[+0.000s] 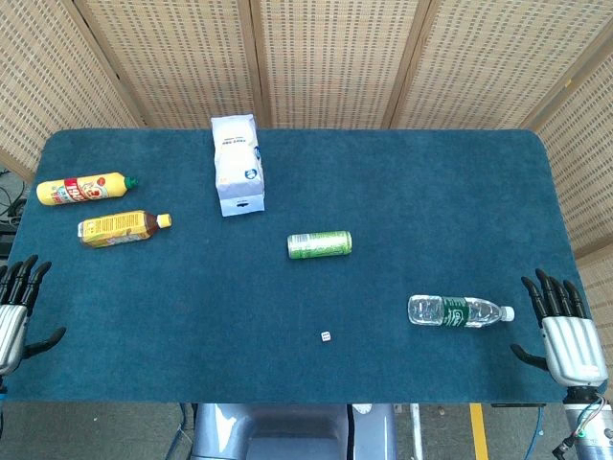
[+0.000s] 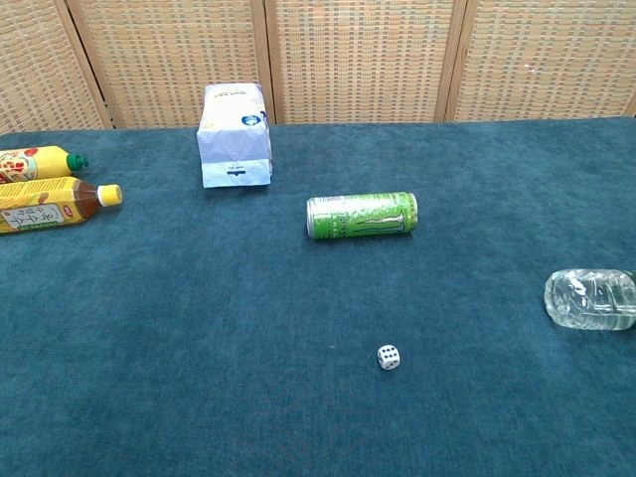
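The desk, covered in blue cloth, is shown with both hands held at its near edge. The right hand is seen empty, fingers apart and extended; the left hand likewise, empty with fingers spread. Nearest the right hand, a clear water bottle is laid on its side, near but not touching; its long axis is set across the desk, cap toward the right hand. It is judged light, thin-walled, yielding and smooth, apt to roll; the ribbed mid-body is the likeliest hold. A small die is seen at centre.
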